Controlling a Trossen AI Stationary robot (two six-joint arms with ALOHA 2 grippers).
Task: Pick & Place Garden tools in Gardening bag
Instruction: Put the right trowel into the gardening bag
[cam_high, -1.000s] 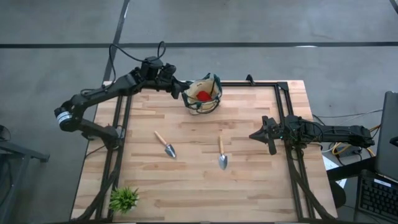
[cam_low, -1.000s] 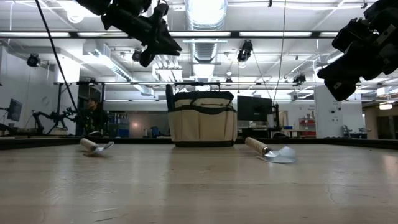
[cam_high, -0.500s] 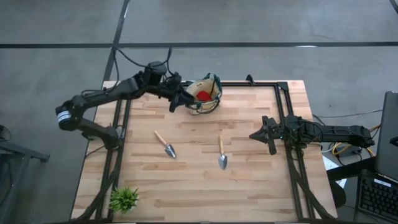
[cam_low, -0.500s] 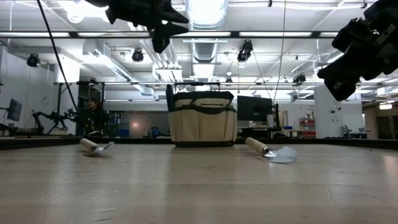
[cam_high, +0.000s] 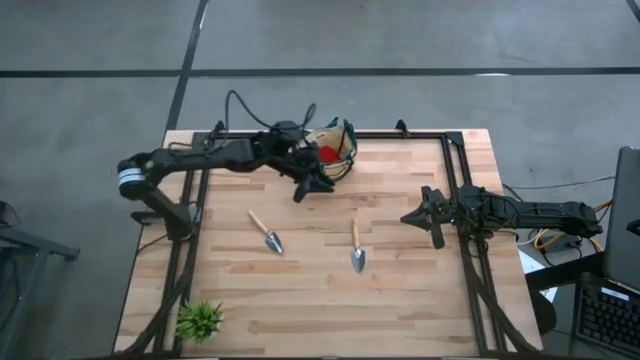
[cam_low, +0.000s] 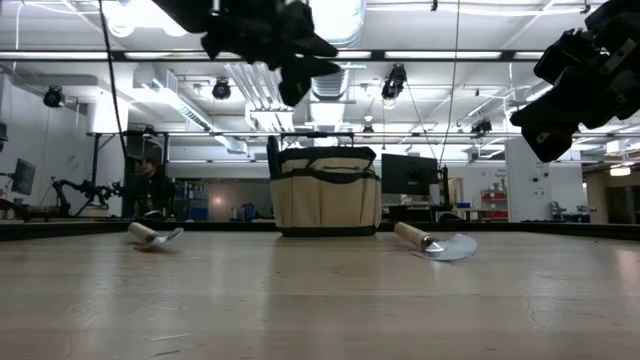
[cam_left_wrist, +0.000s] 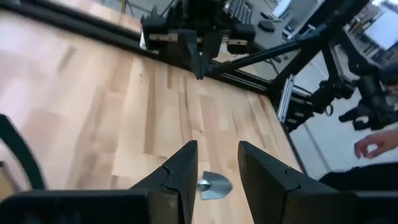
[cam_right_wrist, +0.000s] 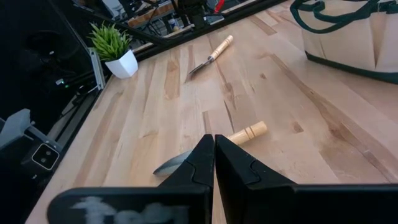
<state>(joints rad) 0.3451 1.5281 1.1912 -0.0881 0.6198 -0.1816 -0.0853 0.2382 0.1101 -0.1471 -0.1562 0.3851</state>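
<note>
The tan gardening bag (cam_high: 332, 150) with green trim stands on its base at the table's far middle, with a red item (cam_high: 325, 154) inside. Two wooden-handled trowels lie flat on the table: one at left centre (cam_high: 266, 233), one at the centre (cam_high: 356, 247). My left gripper (cam_high: 305, 186) is open and empty, up in the air just near-left of the bag; its wrist view shows it (cam_left_wrist: 217, 149) over the centre trowel's blade (cam_left_wrist: 214, 185). My right gripper (cam_high: 413, 216) is shut and empty, raised at the right. No pruning shears show.
A small spiky green plant in a white pot (cam_high: 199, 320) stands at the near left corner. Black frame rails (cam_high: 455, 170) run along the table's far and side edges. A person's hand (cam_left_wrist: 378, 147) shows beyond the table's near edge.
My left gripper has swung from beside the bag's far-left rim toward the table's near edge and right, and now hangs in front of the bag's near-left side. The bag, the trowels and my right arm have stayed where they were.
</note>
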